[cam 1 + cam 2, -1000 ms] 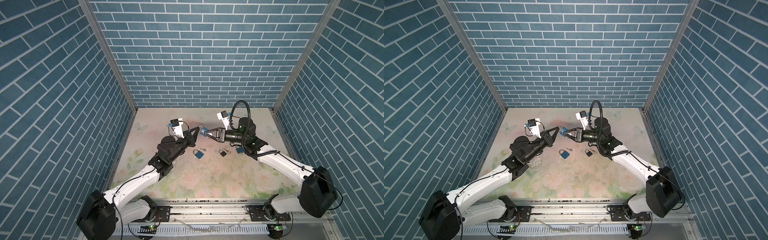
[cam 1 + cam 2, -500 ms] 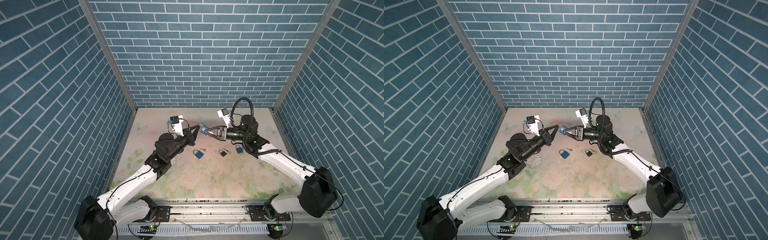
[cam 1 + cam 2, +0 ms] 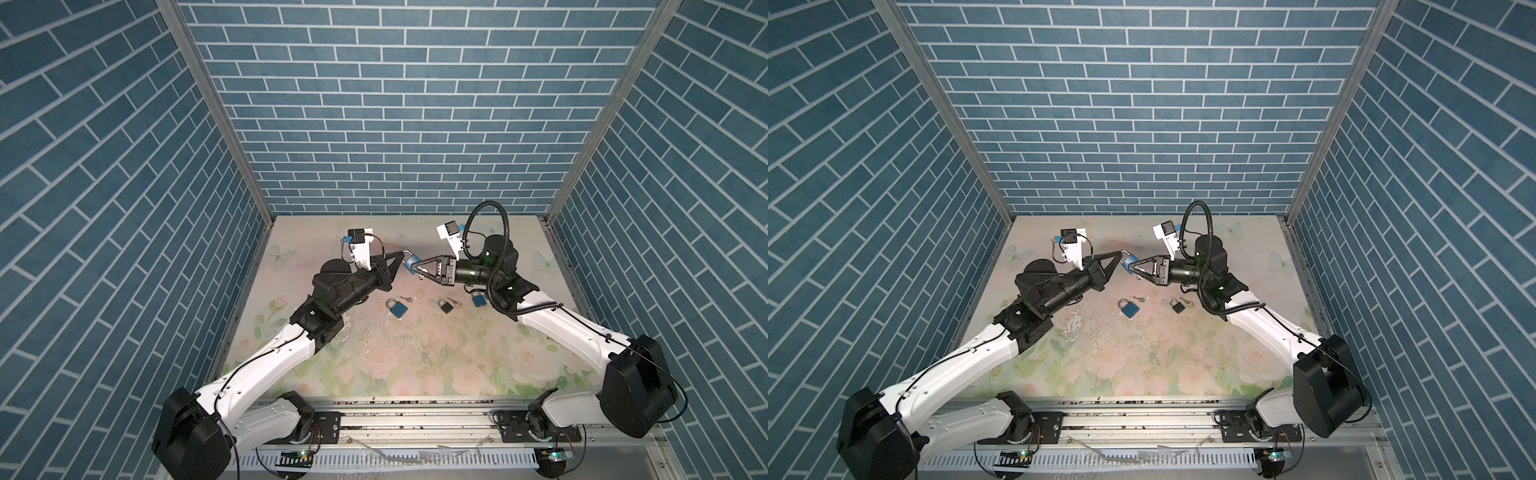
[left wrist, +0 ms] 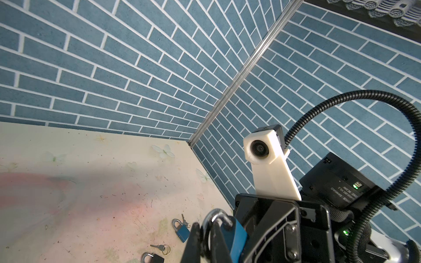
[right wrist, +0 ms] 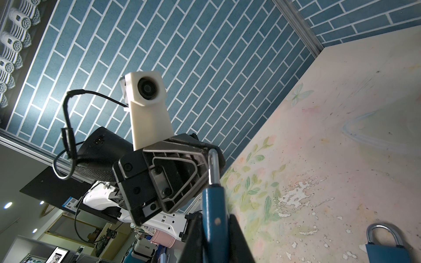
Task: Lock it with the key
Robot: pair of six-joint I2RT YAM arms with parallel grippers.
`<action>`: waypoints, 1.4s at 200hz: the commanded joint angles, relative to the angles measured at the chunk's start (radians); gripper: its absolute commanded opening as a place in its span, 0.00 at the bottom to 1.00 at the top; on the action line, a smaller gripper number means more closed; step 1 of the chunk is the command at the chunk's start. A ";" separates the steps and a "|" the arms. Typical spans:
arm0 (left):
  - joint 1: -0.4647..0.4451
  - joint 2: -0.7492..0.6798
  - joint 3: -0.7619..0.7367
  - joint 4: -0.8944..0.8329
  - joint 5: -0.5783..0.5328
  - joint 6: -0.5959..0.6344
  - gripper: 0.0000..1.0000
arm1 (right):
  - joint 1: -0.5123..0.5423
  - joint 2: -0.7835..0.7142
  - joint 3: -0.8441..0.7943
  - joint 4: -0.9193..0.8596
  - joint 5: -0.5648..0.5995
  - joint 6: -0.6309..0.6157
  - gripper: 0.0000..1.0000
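The left gripper (image 3: 404,263) is pinched together on the silver shackle (image 5: 213,167) of a blue padlock (image 3: 412,266), held in the air above the table (image 3: 374,365). The right gripper (image 3: 417,270) is clamped on the lock's blue body. Both wrist views cut the fingers off at the frame edge, and the keyhole is hidden, so any key in this lock cannot be made out. On the table lie a second blue padlock (image 3: 398,310) with a small key (image 3: 406,299) just beside it, a black padlock (image 3: 446,307), and a third blue padlock (image 3: 478,300) half hidden behind the right arm
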 commanded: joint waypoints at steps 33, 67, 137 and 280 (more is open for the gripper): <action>-0.112 0.037 0.019 -0.014 0.575 -0.026 0.11 | 0.020 0.023 0.000 0.142 0.186 0.014 0.00; -0.102 0.040 0.018 -0.013 0.589 -0.028 0.08 | 0.008 0.007 -0.018 0.145 0.196 0.015 0.00; -0.029 0.067 0.006 -0.046 0.547 -0.046 0.00 | -0.006 -0.013 -0.045 0.150 0.218 0.013 0.04; 0.135 0.102 -0.010 -0.017 0.502 -0.126 0.00 | -0.038 -0.067 -0.203 0.210 0.314 0.036 0.44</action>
